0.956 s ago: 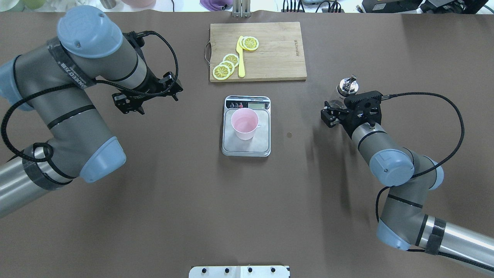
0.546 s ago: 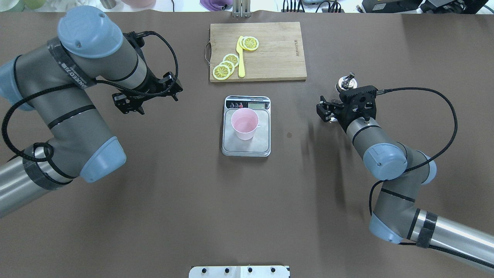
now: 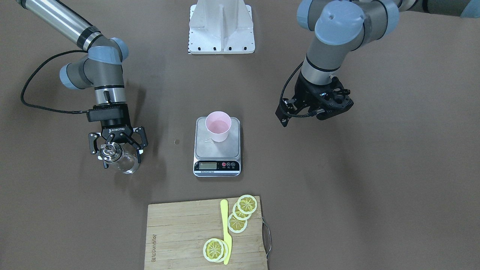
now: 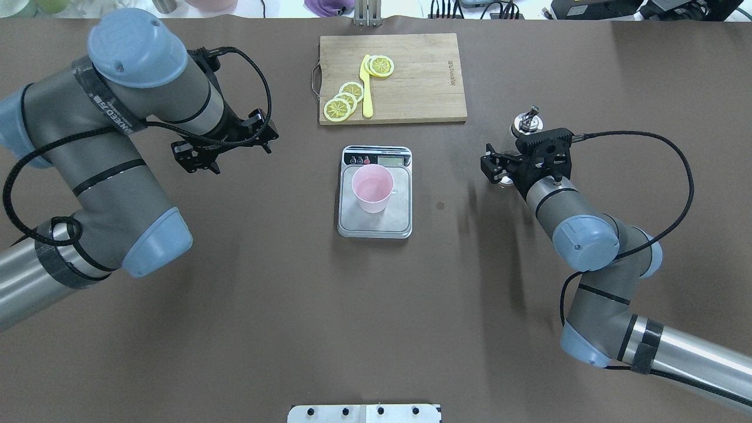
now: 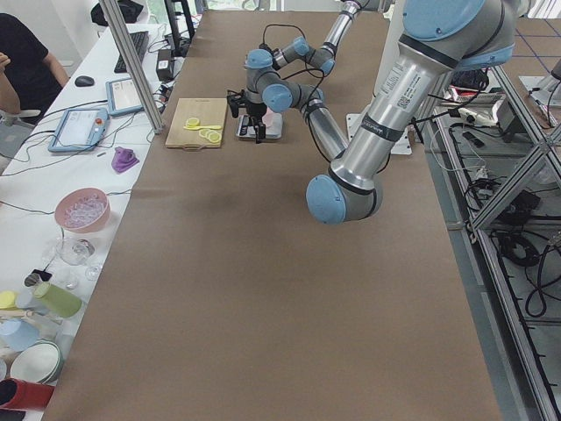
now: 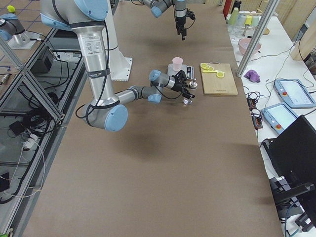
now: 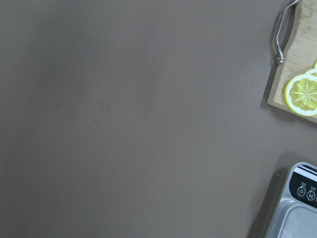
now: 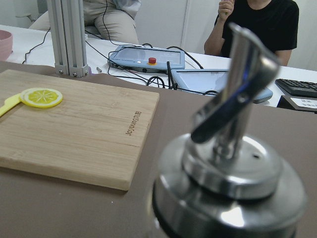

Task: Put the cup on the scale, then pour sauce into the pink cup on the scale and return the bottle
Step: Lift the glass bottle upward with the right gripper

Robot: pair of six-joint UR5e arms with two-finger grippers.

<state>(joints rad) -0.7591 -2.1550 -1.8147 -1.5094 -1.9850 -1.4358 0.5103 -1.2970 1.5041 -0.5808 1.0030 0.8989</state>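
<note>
The pale pink cup point(image 3: 218, 125) stands upright on the steel platform of the scale point(image 3: 200, 150), seen from above as cup point(image 4: 372, 188) on scale point(image 4: 399, 222). The clear glass bottle point(image 3: 125, 163) with its metal spout cap point(image 4: 526, 122) stands on the table to the robot's right of the scale. My right gripper point(image 3: 119, 155) is open around it, one finger on each side with small gaps. The cap point(image 8: 233, 168) fills the right part of the right wrist view. My left gripper point(image 4: 226, 150) hangs open and empty over bare table left of the scale.
Beyond the scale lies a wooden cutting board point(image 4: 411, 76) holding lemon slices point(image 4: 341, 103) and a yellow knife point(image 4: 367, 88). The white mount plate point(image 3: 221, 26) sits at the robot's edge. People and tablets point(image 8: 148, 57) are past the far edge.
The right arm has shifted slightly away from the robot and toward the scale, and the bottle's cap has shifted a little with it. Left arm, cup and scale have not moved.
</note>
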